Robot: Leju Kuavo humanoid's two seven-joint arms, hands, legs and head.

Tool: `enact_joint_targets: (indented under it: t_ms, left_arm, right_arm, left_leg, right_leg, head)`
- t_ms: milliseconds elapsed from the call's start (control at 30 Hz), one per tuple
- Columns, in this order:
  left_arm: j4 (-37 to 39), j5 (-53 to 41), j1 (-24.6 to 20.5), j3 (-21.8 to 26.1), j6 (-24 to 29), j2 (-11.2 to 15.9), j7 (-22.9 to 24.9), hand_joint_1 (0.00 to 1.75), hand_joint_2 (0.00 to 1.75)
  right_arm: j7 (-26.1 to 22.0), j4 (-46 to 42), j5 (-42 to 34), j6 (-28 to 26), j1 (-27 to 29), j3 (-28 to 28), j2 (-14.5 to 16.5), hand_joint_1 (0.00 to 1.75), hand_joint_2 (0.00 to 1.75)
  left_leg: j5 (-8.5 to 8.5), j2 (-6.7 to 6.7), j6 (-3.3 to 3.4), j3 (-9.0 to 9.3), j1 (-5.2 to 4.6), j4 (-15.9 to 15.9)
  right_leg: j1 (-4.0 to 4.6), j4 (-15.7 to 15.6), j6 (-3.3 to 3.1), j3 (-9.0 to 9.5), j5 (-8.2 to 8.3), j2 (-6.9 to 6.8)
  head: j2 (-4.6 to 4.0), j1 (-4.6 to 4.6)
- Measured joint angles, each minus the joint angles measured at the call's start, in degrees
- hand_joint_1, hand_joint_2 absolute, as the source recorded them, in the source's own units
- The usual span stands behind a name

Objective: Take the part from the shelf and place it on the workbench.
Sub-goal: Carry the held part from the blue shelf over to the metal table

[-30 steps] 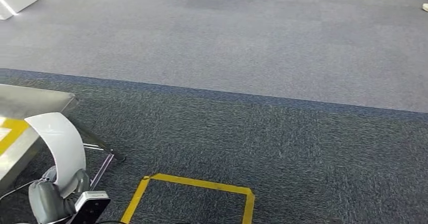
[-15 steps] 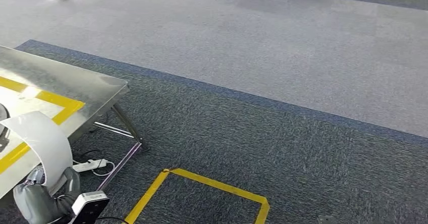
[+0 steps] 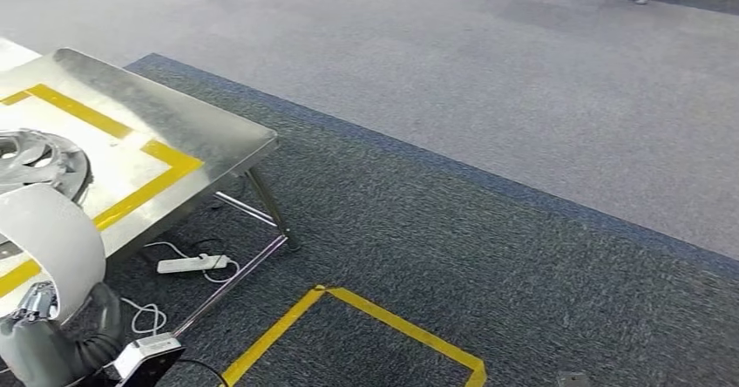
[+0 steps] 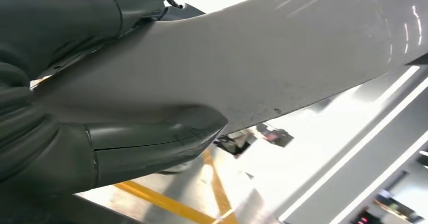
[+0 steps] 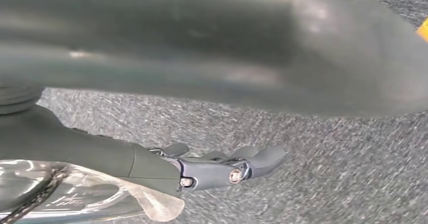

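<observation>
Steel workbench (image 3: 209, 139) w/ hubcap (image 3: 35, 162), power strip (image 3: 192, 263) underneath

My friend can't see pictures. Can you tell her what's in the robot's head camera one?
The robot's left hand holds a curved white part beside a shiny metal workbench marked with yellow tape. A silvery wheel cover lies on the bench, above grey carpet.
</observation>
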Motion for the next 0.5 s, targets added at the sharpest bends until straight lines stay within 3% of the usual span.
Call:
enact_joint_targets:
  t_ms: [33, 67, 133, 167, 233, 300, 367, 433, 500]
  left_arm:
    - [-0.1, 0.0, 0.0, 0.1, 0.0, 0.0, 0.0, 1.75, 1.75]
    - [-0.2, 0.0, 0.1, 0.1, 0.0, 0.0, 0.0, 1.75, 1.75]
    - [-0.5, 0.0, 0.0, 0.2, 0.0, 0.0, 0.0, 1.75, 1.75]
    - [-0.6, -0.1, 0.0, 0.2, 0.0, 0.0, 0.0, 1.75, 1.75]
    - [-1.2, -0.2, -0.1, 0.3, 0.0, 0.0, -0.1, 1.75, 1.75]
    - [-2.0, 0.0, -0.1, 0.6, 0.0, 0.0, -0.1, 1.75, 1.75]
    - [-3.0, 0.4, -0.2, 1.0, 0.0, 0.0, -0.2, 1.75, 1.75]
    - [-4.0, 0.8, -0.6, 1.3, 0.1, 0.0, -0.2, 1.75, 1.75]
    - [-4.8, 1.4, -0.7, 1.7, 0.1, -0.1, -0.3, 1.75, 1.75]
  right_arm:
    - [0.0, 0.0, 0.0, 0.0, 0.0, 0.0, 0.0, 0.0, 0.0]
    - [0.0, 0.0, 0.0, 0.0, -0.1, 0.0, 0.0, 0.0, 0.0]
    - [0.0, 0.0, 0.0, 0.0, -0.2, 0.0, 0.0, 0.0, 0.0]
    - [0.0, 0.0, 0.0, 0.0, -0.3, 0.0, 0.0, 0.0, 0.0]
    - [0.0, 0.0, 0.0, 0.0, -0.4, 0.0, 0.0, 0.0, 0.0]
    - [0.0, 0.0, 0.0, 0.0, -0.6, 0.0, 0.0, 0.0, 0.0]
    - [0.0, 0.0, 0.0, 0.0, -0.9, 0.0, 0.0, 0.0, 0.0]
    - [0.0, 0.0, 0.0, 0.0, -0.7, 0.0, 0.0, 0.0, 0.0]
    - [0.0, 0.0, 0.0, 0.0, -0.3, 0.0, 0.0, 0.0, 0.0]
  left_leg:
    - [0.68, 0.18, -0.14, -0.1, 0.12, 0.2]
    - [2.39, 0.48, -0.18, 0.93, 0.2, -1.9]
    - [6.2, 2.41, 0.03, 4.72, 0.07, -9.5]
    - [7.11, 3.6, 0.32, 6.26, -0.17, -12.7]
    - [6.95, 4.84, 1.0, 7.2, -0.66, -15.0]
    - [6.97, 3.65, 1.69, 7.06, -0.63, -15.2]
    - [7.07, 2.35, 2.33, 7.16, -0.36, -15.6]
    - [6.95, 1.1, 2.85, 7.26, -0.21, -15.6]
    - [6.71, -0.47, 3.17, 7.44, -0.26, -15.6]
  right_leg:
    - [0.0, 0.0, 0.05, 0.21, -0.18, -0.81]
    - [-0.01, 0.0, 0.15, 0.51, -0.39, -1.55]
    - [0.06, 0.0, 0.62, 1.18, -0.96, -2.89]
    - [0.21, 0.1, 0.98, 1.39, -1.31, -3.48]
    - [0.5, 0.1, 1.67, 1.72, -1.77, -4.73]
    - [0.47, 0.1, 2.25, 2.05, -2.15, -5.42]
    - [0.27, 2.2, 2.72, 1.02, -3.63, -3.16]
    - [0.12, 8.9, 2.86, -2.68, -6.54, -0.14]
    - [0.11, 15.9, 2.9, -7.13, -8.19, 0.81]
  head:
    - [0.0, -0.01]
    - [0.0, -0.02]
    - [0.0, -0.03]
    - [0.0, -0.05]
    - [0.0, 0.04]
    - [0.0, 0.13]
    - [0.0, 0.28]
    - [0.0, 0.5]
    - [0.0, 0.56]
